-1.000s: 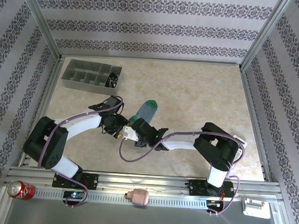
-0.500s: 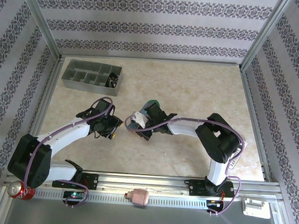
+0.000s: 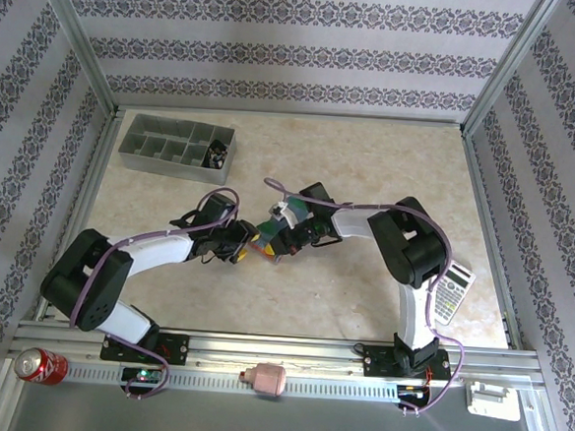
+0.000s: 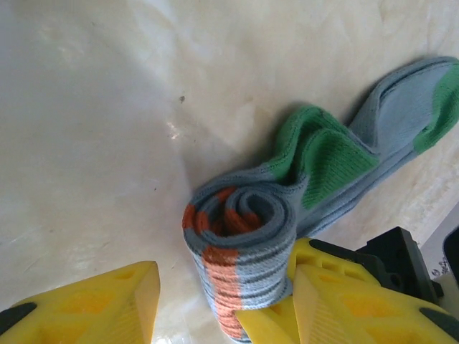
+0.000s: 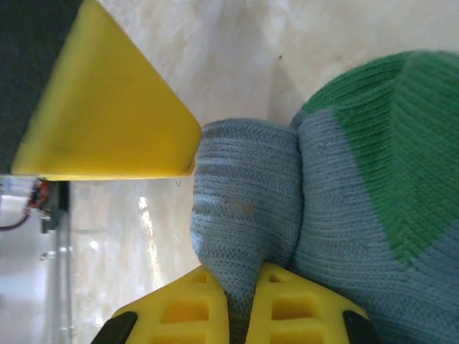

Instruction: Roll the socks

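We count one blue-grey sock (image 4: pixel 240 236), half rolled at the centre of the desk (image 3: pixel 390 163). Our right gripper (image 5: pixel 242 290) pinches its cloth; our left gripper (image 3: pixel 246 249) stands apart around the roll. Lettering on the one red can (image 3: pixel 38 365) is unreadable.

My gripper (image 4: pixel 226 261) stands open over the table (image 4: pixel 86 107). The sock (image 4: pixel 323 158), rolled at its orange-striped end, lies between my yellow fingers (image 4: pixel 100 308): touching one, apart from the other. Its green-patched end lies unrolled.

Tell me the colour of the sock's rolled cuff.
The cuff is blue-grey with an orange-red stripe, clearest in the left wrist view.
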Robot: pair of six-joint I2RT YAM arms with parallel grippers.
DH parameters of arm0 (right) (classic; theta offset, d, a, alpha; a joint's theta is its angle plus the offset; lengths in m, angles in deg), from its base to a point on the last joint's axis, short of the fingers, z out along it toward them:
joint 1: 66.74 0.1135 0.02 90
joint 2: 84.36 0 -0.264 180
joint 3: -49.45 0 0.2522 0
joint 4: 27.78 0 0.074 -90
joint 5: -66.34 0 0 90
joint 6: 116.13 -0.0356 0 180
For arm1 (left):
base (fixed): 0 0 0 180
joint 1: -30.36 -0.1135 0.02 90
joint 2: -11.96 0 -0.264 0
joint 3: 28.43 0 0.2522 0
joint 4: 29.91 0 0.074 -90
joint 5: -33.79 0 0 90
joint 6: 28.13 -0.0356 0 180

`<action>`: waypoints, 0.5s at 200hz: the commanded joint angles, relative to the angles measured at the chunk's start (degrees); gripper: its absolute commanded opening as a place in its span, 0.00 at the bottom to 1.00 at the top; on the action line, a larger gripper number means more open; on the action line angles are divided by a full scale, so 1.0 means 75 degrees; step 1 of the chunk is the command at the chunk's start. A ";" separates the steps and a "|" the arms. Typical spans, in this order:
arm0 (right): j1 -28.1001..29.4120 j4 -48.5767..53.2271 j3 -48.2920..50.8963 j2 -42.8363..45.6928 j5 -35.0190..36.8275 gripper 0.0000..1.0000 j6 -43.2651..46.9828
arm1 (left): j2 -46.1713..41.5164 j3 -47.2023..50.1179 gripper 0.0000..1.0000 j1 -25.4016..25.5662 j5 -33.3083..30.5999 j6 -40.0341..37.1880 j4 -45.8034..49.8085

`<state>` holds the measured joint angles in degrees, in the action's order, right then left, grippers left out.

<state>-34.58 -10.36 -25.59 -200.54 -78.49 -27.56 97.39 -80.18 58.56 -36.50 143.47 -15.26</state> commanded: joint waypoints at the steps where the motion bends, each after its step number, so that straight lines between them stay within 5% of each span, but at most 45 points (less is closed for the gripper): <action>1: -0.0157 0.1334 0.0203 -0.0683 0.0205 0.00 -0.0536 | 0.0244 0.0021 0.52 0.0151 0.0063 -0.0181 -0.0803; 68: -0.0355 0.1462 -0.0166 -0.1194 -0.0311 0.00 -0.1021 | 0.1146 -0.0041 0.46 0.0525 -0.0067 -0.0161 -0.1357; 100: -0.0241 0.1923 -0.0454 -0.1260 -0.0129 0.00 -0.0629 | 0.1392 -0.0287 0.09 0.0528 -0.0279 -0.0126 -0.0354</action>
<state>-37.09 -4.83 -30.00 -205.52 -87.56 -33.88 104.40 -81.10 60.86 -37.09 143.39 -21.42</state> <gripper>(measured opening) 0.066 0.228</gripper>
